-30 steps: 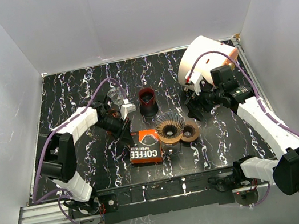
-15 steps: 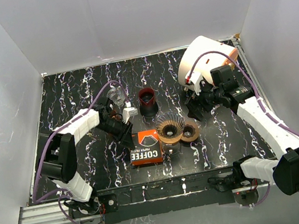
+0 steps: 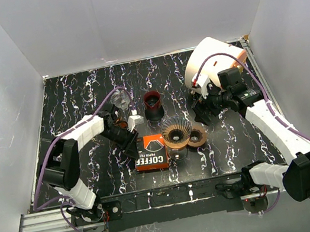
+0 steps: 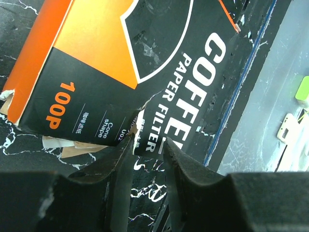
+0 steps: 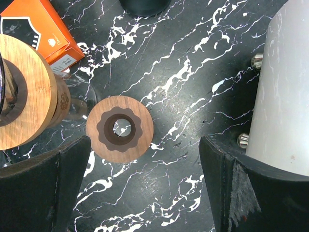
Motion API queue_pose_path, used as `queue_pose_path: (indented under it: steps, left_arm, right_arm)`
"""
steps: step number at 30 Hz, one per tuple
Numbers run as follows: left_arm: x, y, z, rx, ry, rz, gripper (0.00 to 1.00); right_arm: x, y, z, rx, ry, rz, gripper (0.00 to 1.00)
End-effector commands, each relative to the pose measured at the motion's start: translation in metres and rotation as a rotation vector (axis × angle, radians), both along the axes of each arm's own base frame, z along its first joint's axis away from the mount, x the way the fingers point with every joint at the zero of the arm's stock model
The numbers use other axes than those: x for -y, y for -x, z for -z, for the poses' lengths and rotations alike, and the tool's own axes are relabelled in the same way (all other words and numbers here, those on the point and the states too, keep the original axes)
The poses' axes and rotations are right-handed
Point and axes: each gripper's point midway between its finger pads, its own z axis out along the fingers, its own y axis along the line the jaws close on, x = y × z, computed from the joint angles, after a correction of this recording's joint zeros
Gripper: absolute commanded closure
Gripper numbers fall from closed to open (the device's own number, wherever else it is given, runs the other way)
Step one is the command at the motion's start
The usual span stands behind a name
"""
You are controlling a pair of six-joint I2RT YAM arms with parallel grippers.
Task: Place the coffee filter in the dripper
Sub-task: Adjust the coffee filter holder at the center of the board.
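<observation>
Since a second ago the left gripper (image 3: 128,143) has been brought to the filter box (image 3: 150,152), jaws narrowly apart at its edge, those of the right gripper (image 5: 149,188) held wide; with the coffee filter (image 4: 72,149) kept at its torn end, a filter could be taken out and placed in the dripper (image 3: 176,132).

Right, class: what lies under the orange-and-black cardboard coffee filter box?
Beige paper edges poke out beneath the orange-and-black cardboard coffee filter box at its torn corner, over the black marbled table. Whatever else lies beneath is covered by the box.
</observation>
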Motion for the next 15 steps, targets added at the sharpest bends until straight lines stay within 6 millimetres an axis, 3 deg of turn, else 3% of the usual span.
queue_pose_path:
  steps: [1, 6, 15]
  left_arm:
    - [0.009, -0.001, -0.013, 0.039, 0.063, 0.024, 0.72]
    - [0.013, -0.004, -0.017, 0.034, 0.080, 0.013, 0.76]
    - [0.017, -0.003, -0.026, -0.003, 0.090, 0.000, 1.00]
  right_arm:
    - [0.001, -0.011, -0.008, 0.061, 0.003, 0.002, 0.05]
    - [0.002, -0.011, -0.008, 0.064, 0.005, 0.004, 0.05]
    - [0.003, -0.011, -0.007, 0.060, 0.008, 0.007, 0.05]
